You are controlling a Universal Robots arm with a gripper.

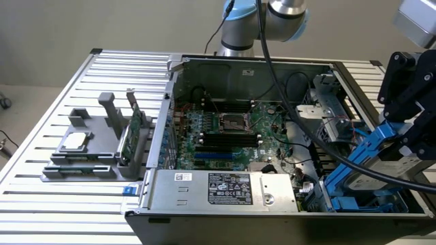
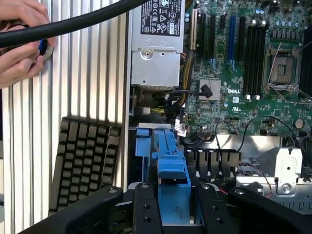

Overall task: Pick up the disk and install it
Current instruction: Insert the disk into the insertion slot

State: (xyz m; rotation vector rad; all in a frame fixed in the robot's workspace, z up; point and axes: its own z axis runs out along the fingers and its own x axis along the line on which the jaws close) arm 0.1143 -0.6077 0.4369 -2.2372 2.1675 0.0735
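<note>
The disk (image 1: pixel 401 164), a silver-grey drive in a bright blue carrier, hangs tilted over the blue drive bay (image 1: pixel 347 191) at the near corner of the open computer case (image 1: pixel 158 148), on the exterior view's right. My black gripper (image 1: pixel 398 150) is shut on the disk from above. In the wrist view the blue carrier of the disk (image 2: pixel 171 168) sits between the two black fingers (image 2: pixel 146 209) of the gripper (image 2: pixel 175 212). Beyond it lies the blue bay (image 2: pixel 145 145). The drive's label is hidden.
The case holds a green motherboard (image 1: pixel 225 132) and a silver power supply (image 1: pixel 225 188). A grey fixture (image 1: pixel 89 158) on the exterior view's left carries a square chip (image 1: pixel 75 141) and a green card (image 1: pixel 134 130). A hand (image 2: pixel 19 44) is over the slatted table beside a black keyboard (image 2: pixel 85 165).
</note>
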